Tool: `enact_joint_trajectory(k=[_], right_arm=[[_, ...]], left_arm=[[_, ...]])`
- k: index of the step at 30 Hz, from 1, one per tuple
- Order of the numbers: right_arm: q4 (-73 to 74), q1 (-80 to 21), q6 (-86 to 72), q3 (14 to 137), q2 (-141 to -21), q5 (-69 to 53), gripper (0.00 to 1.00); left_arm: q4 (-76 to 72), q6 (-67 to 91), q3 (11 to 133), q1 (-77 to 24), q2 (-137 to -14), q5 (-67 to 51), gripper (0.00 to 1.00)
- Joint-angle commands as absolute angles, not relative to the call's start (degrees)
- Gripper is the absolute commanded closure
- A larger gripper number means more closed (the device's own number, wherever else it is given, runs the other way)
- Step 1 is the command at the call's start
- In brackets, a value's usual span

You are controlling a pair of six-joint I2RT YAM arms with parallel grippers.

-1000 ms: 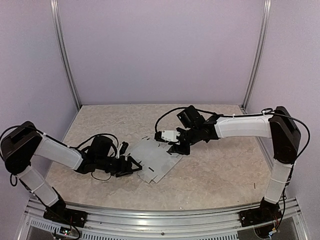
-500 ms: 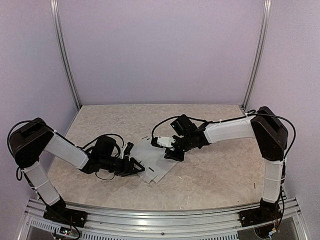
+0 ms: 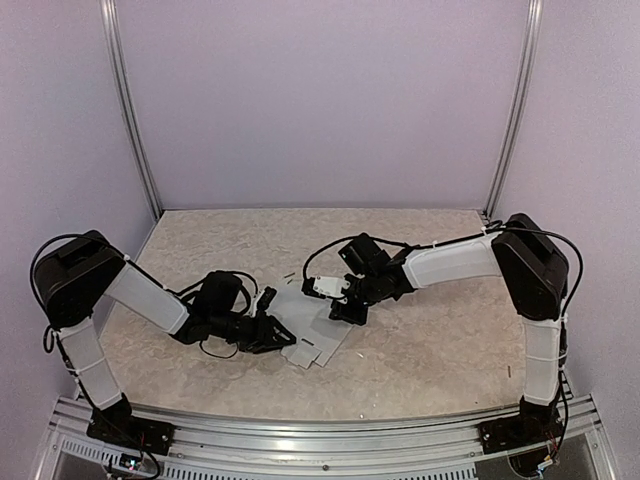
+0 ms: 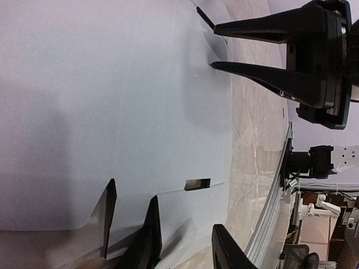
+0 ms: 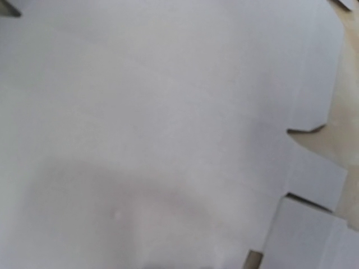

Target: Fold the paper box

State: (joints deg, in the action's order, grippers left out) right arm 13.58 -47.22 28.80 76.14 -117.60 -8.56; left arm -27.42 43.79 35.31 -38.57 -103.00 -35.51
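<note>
1. Grey-white card: the paper box (image 3: 305, 325) is a flat die-cut blank on the table (image 3: 430, 340), lying between the two pincers
2. Left gripper (image 3: 278, 335) has pushed in to the blank's edge and its jaws have narrowed; a gap still shows, card edge at the tips, no pinch yet
3. Right gripper (image 3: 345, 312) has moved down onto the opposite edge, jaws part-open either side of a small raised flap
4. Likely both are setting up a first fold; no crease visible, so the task is early
5. Card looks thin and matte, with notched flaps and one dark slot (image 4: 197, 184) just ahead of the left tips
</note>
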Motion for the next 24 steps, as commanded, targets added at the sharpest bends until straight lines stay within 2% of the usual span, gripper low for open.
enact_joint_trajectory(k=[1, 9, 15, 18, 21, 24], right_arm=[[15.83, -47.50, 28.30, 76.35, -120.13, -7.12, 0.73], [15.67, -47.47, 28.28, 76.24, -120.41, -6.60, 0.73], [15.66, -47.47, 28.28, 76.20, -120.41, -6.35, 0.73], [15.70, -47.49, 28.26, 76.27, -120.54, -6.27, 0.73], [15.80, -47.46, 28.21, 76.28, -120.59, -6.34, 0.73], [15.91, -47.49, 28.21, 76.26, -120.19, -6.30, 0.72]], left_arm=[[-24.53, 46.47, 35.38, -38.84, -104.43, -36.74, 0.67], [-21.83, 48.75, 34.85, -39.71, -103.29, -38.47, 0.73], [-20.15, 49.27, 34.54, -40.68, -102.83, -37.76, 0.72], [-20.54, 49.31, 34.53, -40.86, -103.13, -37.71, 0.76], [-20.73, 49.45, 34.71, -40.87, -103.34, -37.71, 0.85], [-20.78, 49.33, 34.72, -40.87, -103.04, -37.83, 0.87]])
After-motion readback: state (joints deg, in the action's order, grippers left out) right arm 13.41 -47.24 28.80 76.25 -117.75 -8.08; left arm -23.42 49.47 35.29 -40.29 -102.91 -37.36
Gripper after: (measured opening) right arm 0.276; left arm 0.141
